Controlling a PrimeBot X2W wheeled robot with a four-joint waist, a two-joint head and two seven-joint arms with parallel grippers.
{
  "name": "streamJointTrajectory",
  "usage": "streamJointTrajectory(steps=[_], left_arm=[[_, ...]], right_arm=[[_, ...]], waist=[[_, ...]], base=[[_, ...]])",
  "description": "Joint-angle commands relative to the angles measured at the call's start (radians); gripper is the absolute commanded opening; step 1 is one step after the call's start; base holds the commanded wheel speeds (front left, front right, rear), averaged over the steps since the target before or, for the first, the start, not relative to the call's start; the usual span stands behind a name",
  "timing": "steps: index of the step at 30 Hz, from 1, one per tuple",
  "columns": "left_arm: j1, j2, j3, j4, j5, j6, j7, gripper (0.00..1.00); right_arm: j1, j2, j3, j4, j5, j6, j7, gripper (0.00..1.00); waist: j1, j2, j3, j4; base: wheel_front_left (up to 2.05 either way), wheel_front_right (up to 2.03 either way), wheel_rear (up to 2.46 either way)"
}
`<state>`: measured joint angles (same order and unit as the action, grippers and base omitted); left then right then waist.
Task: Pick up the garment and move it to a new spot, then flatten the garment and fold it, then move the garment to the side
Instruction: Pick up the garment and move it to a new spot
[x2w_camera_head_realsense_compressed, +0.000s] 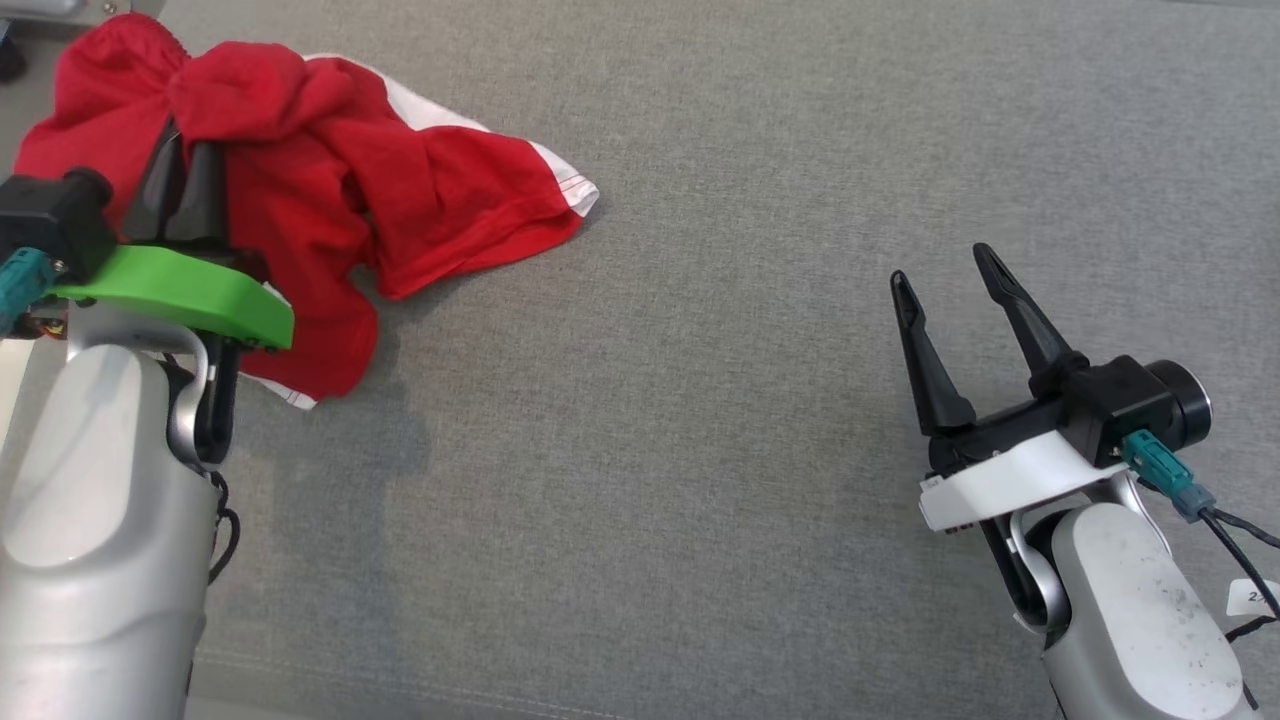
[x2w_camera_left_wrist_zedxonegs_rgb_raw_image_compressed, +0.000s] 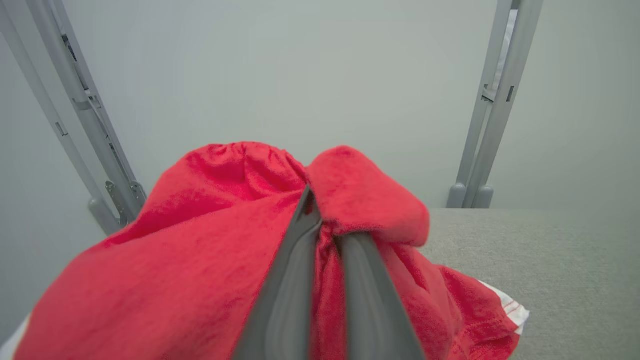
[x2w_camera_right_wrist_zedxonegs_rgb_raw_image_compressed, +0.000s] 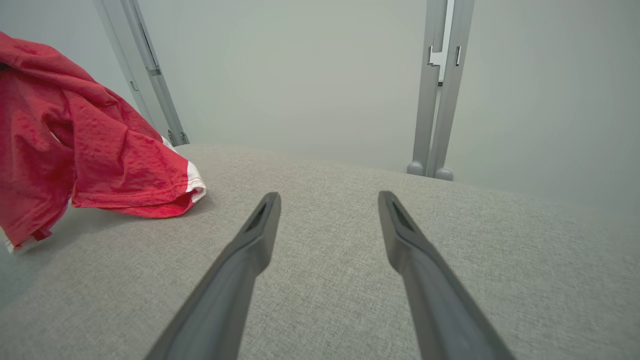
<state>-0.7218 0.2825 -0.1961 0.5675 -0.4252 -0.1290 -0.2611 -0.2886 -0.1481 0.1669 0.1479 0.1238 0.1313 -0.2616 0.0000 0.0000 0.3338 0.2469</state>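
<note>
Grey fabric surface (x2w_camera_head_realsense_compressed: 700, 420), pale wall (x2w_camera_right_wrist_zedxonegs_rgb_raw_image_compressed: 300, 75) behind, left hand (x2w_camera_head_realsense_compressed: 190, 150) pinching red garment (x2w_camera_head_realsense_compressed: 330, 200), right hand (x2w_camera_head_realsense_compressed: 940, 264) spread, empty

Garment (x2w_camera_head_realsense_compressed: 300, 180): solid red, with white bands along its edges. Surface (x2w_camera_head_realsense_compressed: 700, 350): uniform light grey, fine woven fleck. Left claw (x2w_camera_head_realsense_compressed: 188, 165): black, on a bright green mount (x2w_camera_head_realsense_compressed: 190, 295). Right claw (x2w_camera_head_realsense_compressed: 940, 265): black, on a white mount (x2w_camera_head_realsense_compressed: 1010, 480). Connectors (x2w_camera_head_realsense_compressed: 1165, 475): teal. Forearms (x2w_camera_head_realsense_compressed: 100, 520): silver-grey. Posts (x2w_camera_right_wrist_zedxonegs_rgb_raw_image_compressed: 440, 100): pale grey.

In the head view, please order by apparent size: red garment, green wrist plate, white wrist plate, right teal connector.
Largest: red garment
Next: green wrist plate and white wrist plate, about alike, not ranked
Smallest: right teal connector
</note>
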Motion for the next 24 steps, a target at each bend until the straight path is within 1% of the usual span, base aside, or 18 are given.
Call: streamJointTrajectory(steps=[1, 5, 8, 13, 19, 24], left_arm=[[0.024, -0.010, 0.004, -0.044, 0.014, 0.000, -0.005, 0.00], [0.074, -0.042, -0.014, -0.148, 0.034, 0.000, -0.005, 0.00], [0.094, -0.071, -0.046, -0.213, 0.038, 0.001, -0.002, 0.00], [0.098, -0.133, -0.097, -0.303, 0.037, 0.019, 0.040, 0.00], [0.058, -0.200, -0.148, -0.399, 0.010, 0.055, 0.084, 0.00], [0.034, -0.222, -0.182, -0.416, -0.020, 0.121, 0.098, 0.00]], right_arm=[[0.018, 0.005, -0.004, -0.002, 0.007, -0.001, -0.004, 1.00], [0.022, 0.020, -0.012, -0.007, 0.009, -0.001, -0.004, 1.00], [0.027, 0.030, -0.022, -0.010, 0.014, -0.001, -0.004, 1.00], [0.032, 0.043, -0.038, -0.021, 0.017, -0.001, -0.004, 1.00], [0.030, 0.056, -0.056, -0.037, 0.016, -0.001, -0.004, 1.00], [0.015, 0.065, -0.066, -0.054, 0.016, -0.001, -0.004, 1.00]], waist=[[0.0000, 0.0000, -0.051, -0.044], [0.0000, 0.0000, -0.079, -0.080], [0.0000, 0.0000, -0.096, -0.117], [0.0000, 0.0000, -0.104, -0.180], [0.0000, 0.0000, -0.087, -0.259], [0.0000, 0.0000, -0.050, -0.322]], base=[[0.00, 0.00, 0.00], [0.00, 0.00, 0.00], [0.00, 0.00, 0.00], [0.00, 0.00, 0.00], [0.00, 0.00, 0.00], [0.00, 0.00, 0.00]])
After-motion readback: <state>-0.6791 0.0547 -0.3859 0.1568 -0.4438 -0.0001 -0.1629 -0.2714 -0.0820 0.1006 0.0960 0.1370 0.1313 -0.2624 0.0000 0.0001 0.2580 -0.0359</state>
